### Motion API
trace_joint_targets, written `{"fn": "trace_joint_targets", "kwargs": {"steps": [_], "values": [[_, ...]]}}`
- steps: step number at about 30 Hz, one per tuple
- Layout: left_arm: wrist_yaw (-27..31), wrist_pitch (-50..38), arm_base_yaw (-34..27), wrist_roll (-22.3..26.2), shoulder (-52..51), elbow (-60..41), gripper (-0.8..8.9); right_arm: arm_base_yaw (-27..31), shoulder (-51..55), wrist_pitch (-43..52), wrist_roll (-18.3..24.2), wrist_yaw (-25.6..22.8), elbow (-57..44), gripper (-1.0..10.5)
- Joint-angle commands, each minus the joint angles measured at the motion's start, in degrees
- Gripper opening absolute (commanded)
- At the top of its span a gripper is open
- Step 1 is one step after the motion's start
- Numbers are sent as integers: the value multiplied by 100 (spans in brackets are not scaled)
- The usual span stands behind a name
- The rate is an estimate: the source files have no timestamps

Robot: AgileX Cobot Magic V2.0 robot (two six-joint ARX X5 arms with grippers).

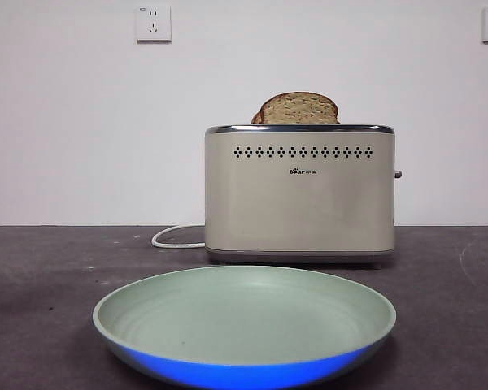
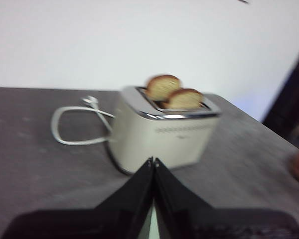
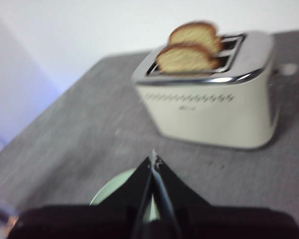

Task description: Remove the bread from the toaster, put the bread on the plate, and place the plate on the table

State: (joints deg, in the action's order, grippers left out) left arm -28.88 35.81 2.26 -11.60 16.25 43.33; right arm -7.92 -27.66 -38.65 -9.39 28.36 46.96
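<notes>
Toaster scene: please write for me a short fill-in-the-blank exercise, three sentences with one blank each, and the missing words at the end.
1. ____ slices of bread stand in the toaster.
2. The plate lies on the table, in ____ of the toaster in the front view.
3. The left pincer and the right pincer both have their jaws ____.

Missing words: Two; front; shut

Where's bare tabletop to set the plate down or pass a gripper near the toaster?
Free: table left of the toaster, beyond the looped white cord; table on the toaster's lever side, toward the edge. Crowded: the strip between toaster and plate, and the slots, filled by the bread and a second slice.
</notes>
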Motion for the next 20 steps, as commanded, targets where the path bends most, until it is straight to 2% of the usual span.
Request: {"fn": "trace_joint_targets", "kwargs": {"steps": [1,5,9,12,13,14,17,18,20], "values": [[-286,481,-11,385,227,422,-7,-13,-361,-750,662,188,654,-12],[-588,1045,-11,664,487,907,-7,-13,-732,-1626,1067,181,1270,-11],[-601,1235,-11,739,564,1082,-6,-13,-809,-1810,1137,175,1375,-11],[-599,1244,-11,732,564,1113,11,-13,-809,-1810,1123,173,1377,60],[-599,1241,-11,732,564,1115,57,-13,-809,-1814,1121,170,1375,137],[-597,1241,-11,728,564,1115,154,-13,-809,-1818,1115,170,1377,236],[-597,1261,-11,715,566,1117,515,-13,-809,-1825,1023,168,1377,519],[-601,1259,-11,717,573,1115,577,-13,-809,-1834,1023,170,1375,586],[-623,1235,-11,734,575,1115,574,-13,-809,-1867,1025,170,1375,602]]}}
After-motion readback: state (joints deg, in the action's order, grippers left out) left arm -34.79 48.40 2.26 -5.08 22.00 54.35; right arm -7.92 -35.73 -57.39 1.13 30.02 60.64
